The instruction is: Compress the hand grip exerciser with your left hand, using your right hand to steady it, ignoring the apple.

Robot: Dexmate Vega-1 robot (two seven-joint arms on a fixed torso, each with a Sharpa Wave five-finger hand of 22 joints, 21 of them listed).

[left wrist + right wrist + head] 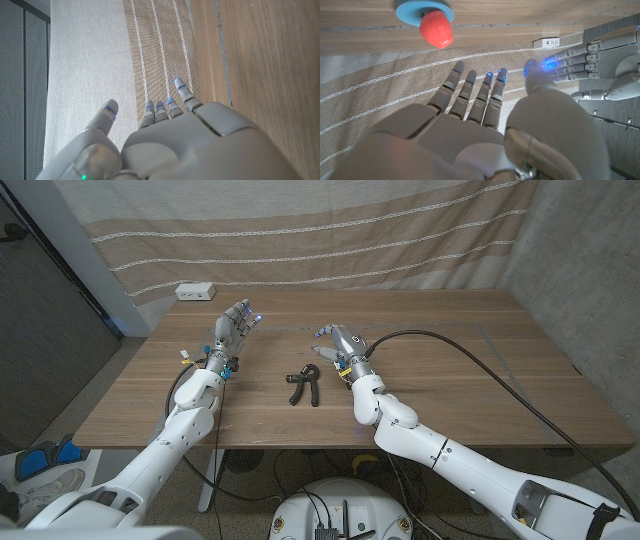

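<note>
The black hand grip exerciser (303, 385) lies on the wooden table (470, 380) between my two hands, and neither hand touches it. My left hand (235, 322) is raised to the left of it and farther back, fingers spread and empty; the left wrist view shows its fingers (162, 109) stretched toward the curtain. My right hand (340, 340) hovers just behind and right of the exerciser, fingers apart, holding nothing. In the right wrist view its fingers (475, 92) reach out, with the left hand (600, 55) beside them. A red rounded object (435, 27) sits on a blue disc (407, 11).
A white power strip (196, 291) lies at the table's back left corner. A striped beige curtain (320, 230) hangs behind the table. A black cable (500, 385) runs over the right part of the table to my right arm.
</note>
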